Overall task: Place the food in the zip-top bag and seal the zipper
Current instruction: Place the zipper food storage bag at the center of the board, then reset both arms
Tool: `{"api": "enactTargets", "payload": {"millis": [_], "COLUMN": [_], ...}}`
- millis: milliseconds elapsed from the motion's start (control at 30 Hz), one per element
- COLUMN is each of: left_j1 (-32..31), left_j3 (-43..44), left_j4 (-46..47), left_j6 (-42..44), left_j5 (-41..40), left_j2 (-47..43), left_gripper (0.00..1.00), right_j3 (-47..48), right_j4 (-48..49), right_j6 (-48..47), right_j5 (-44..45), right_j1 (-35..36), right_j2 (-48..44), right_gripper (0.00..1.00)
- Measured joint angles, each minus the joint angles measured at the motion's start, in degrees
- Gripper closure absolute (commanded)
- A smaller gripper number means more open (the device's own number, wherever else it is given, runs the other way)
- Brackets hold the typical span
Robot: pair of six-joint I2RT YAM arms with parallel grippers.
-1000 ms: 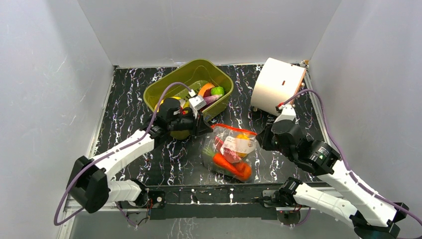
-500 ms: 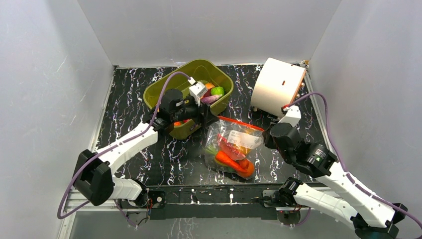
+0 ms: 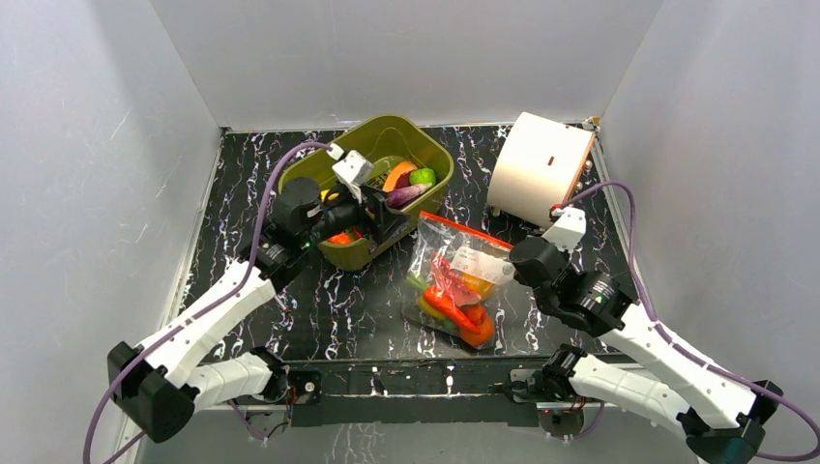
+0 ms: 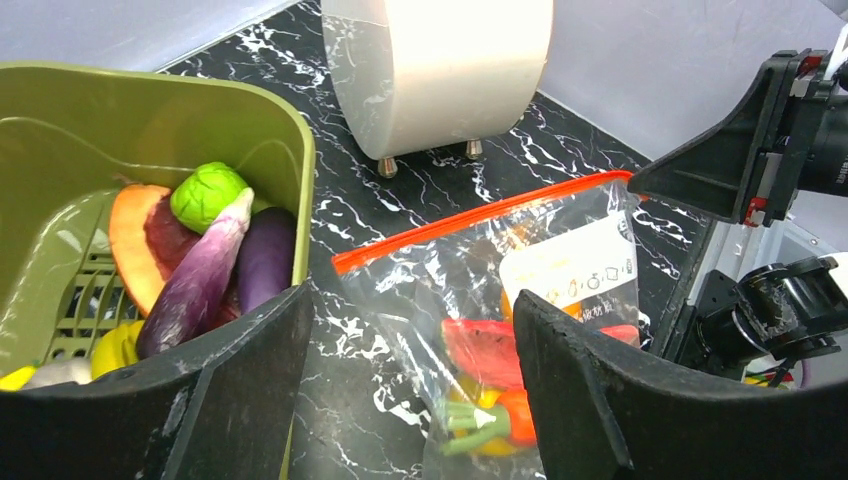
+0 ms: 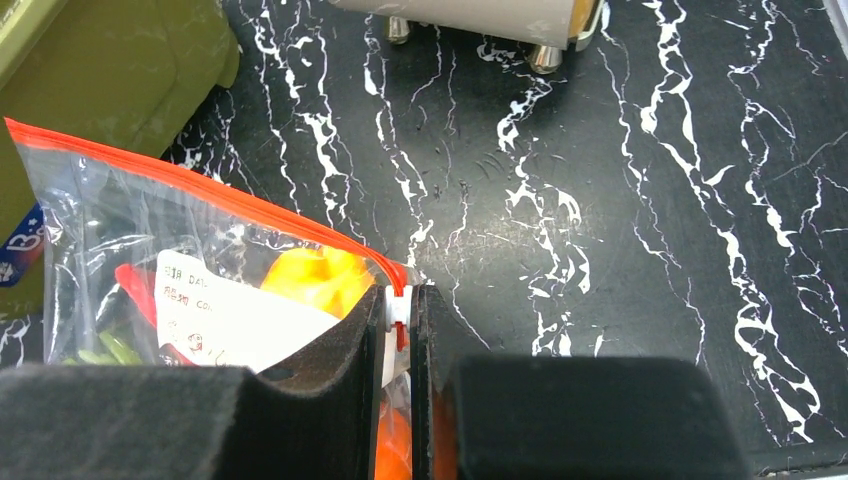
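The zip-top bag (image 3: 453, 282) lies between the arms, clear and crinkled, with food inside: a red piece (image 4: 485, 350), an orange carrot (image 3: 456, 317) and a yellow pepper (image 5: 315, 275). Its red-orange zipper (image 3: 464, 232) runs along the far edge. My right gripper (image 3: 512, 255) is shut on the zipper's right end, where a small white slider (image 5: 398, 306) sits between the pads. My left gripper (image 3: 390, 220) stands open just left of the bag, beside the tub, holding nothing. In the left wrist view the left gripper (image 4: 412, 310) frames the bag's left corner (image 4: 345, 262).
An olive-green tub (image 3: 387, 129) at the back centre holds more food: a green sprout (image 4: 205, 195), purple aubergines (image 4: 262, 255) and an orange slice (image 4: 128, 235). A white drum-shaped object (image 3: 537, 166) stands at the back right. White walls close three sides.
My left gripper has opened, let go of the bag's left corner and moved up and back toward the tub. The bag has shifted slightly right. My right gripper keeps its hold.
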Motion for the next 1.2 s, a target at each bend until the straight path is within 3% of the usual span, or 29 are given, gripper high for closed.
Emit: {"api": "enactTargets", "payload": {"millis": [100, 133, 367, 467, 667, 900, 1200], "left_j1": [0.00, 0.00, 0.00, 0.00, 0.00, -0.04, -0.04], "left_j3": [0.00, 0.00, 0.00, 0.00, 0.57, 6.95, 8.50], "left_j4": [-2.08, -2.78, -8.37, -10.78, -15.69, -24.96, -26.69], "left_j6": [0.00, -0.02, -1.27, -2.32, -6.12, -10.14, -8.79], "left_j5": [-1.97, -2.75, -7.67, -9.99, -17.03, -28.55, -30.38], "left_j2": [-2.64, -3.52, -8.28, -9.94, -13.29, -14.05, -21.38], "left_gripper": [0.22, 0.04, 0.02, 0.02, 0.02, 0.02, 0.02], "right_j3": [0.00, 0.00, 1.03, 2.54, 5.33, 10.91, 17.35], "right_j4": [-0.81, -0.92, -0.24, 1.46, 4.87, 6.69, 12.04], "right_j6": [1.14, 1.70, 1.01, -0.76, -6.19, -12.22, -15.63], "right_j5": [1.16, 1.44, 0.63, -0.83, -3.41, -7.96, -18.73], "right_j1": [0.00, 0.00, 0.00, 0.00, 0.00, 0.00, 0.00], "right_j2": [-1.14, -1.57, -3.39, -3.56, -3.82, -3.19, -2.43], "right_gripper": [0.60, 0.52, 0.24, 0.05, 0.02, 0.02, 0.02]}}
